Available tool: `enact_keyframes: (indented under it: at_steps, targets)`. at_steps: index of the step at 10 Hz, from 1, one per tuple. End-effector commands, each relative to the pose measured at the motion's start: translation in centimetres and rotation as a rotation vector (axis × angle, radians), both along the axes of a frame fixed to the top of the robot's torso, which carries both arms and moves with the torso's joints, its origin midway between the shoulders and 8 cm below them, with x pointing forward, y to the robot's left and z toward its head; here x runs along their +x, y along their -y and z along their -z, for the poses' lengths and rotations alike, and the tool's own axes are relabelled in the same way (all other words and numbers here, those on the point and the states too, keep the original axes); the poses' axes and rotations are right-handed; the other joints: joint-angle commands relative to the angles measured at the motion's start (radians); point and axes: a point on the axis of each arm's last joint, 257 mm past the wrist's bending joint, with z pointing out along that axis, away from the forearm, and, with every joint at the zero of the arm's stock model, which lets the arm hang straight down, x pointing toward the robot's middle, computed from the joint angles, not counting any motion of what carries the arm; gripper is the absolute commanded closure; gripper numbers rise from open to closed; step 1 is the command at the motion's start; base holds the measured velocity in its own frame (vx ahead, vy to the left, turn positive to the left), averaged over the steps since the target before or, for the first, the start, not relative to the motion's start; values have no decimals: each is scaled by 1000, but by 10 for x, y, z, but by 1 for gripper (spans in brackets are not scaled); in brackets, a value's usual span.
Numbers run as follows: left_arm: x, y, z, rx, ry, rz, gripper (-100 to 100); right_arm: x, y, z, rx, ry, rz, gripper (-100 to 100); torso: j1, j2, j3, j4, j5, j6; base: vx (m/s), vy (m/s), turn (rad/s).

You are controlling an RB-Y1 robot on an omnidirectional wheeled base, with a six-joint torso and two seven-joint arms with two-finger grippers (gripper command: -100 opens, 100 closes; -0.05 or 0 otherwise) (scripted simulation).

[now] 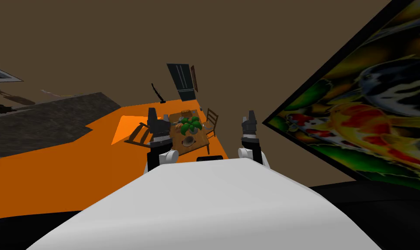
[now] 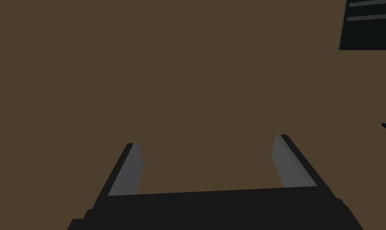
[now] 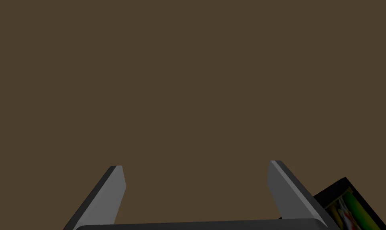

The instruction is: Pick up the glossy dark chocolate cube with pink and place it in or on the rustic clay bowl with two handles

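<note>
11 o'clock: left gripper (image 2: 207, 140), fingers spread, empty. 1 o'clock: right gripper (image 3: 195, 164), spread, empty. 12 o'clock: brown round bowl (image 1: 188, 140) on brown wooden table (image 1: 201, 137).

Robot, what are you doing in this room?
Not handling anything yet. My left arm and right arm are up in front of me, both sets of jaws open and empty. The wooden table with a green plant and a brown bowl is far across the orange floor.
</note>
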Motion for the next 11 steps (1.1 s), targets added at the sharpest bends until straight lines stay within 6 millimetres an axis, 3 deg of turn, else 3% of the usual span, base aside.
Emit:
enact_keyframes:
  at_steps: [1,5,6,8,11]
  targets:
    - [17,4,20,-2,-61,37,-100,0,0,0,0,0,0,0,0,0,0,0,0,0,-70,33,-99]
    - [54,10,70,-14,-208,103,-100,0,0,0,0,0,0,0,6,5,3,1,1,0,-90,79,-99]
    - [54,10,70,-14,-209,103,-100,0,0,0,0,0,0,0,7,5,3,1,2,0,-47,59,-33]
    - [74,13,99,-22,-296,138,-100,0,0,0,0,0,0,0,4,3,2,1,1,0,-55,65,-91]
    - [86,12,124,-29,-362,150,-100,0,0,0,0,0,0,0,5,3,2,1,1,0,-46,62,-56]
